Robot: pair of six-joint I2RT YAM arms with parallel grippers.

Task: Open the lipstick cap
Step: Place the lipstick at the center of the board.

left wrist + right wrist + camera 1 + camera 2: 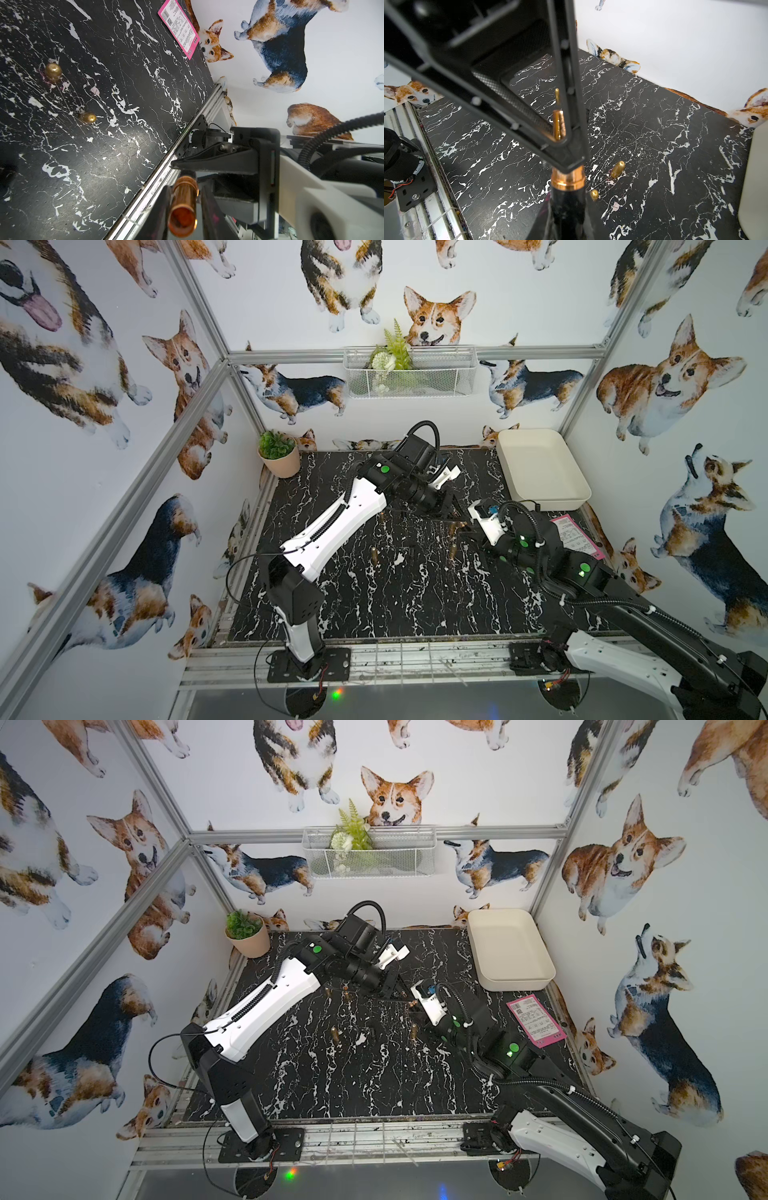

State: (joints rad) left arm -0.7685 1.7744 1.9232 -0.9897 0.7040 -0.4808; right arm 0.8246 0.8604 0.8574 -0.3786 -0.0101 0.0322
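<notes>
Lipstick (568,199) is held above the black marble table (654,135), mid-workspace where the arms meet. The right gripper (566,220) is fully closed on the black barrel, and the left gripper (567,163) is pinched narrow around the copper cap (184,199). The opposed end-to-end grips likely let one arm anchor the barrel while the other draws the cap off along its axis. Copper meets black with no gap showing, so the cap is judged still seated.

Bright, even light leaves a soft sheen on the black counter (133,145); both top views bow at the edges, and wrist-view foregrounds blur.
</notes>
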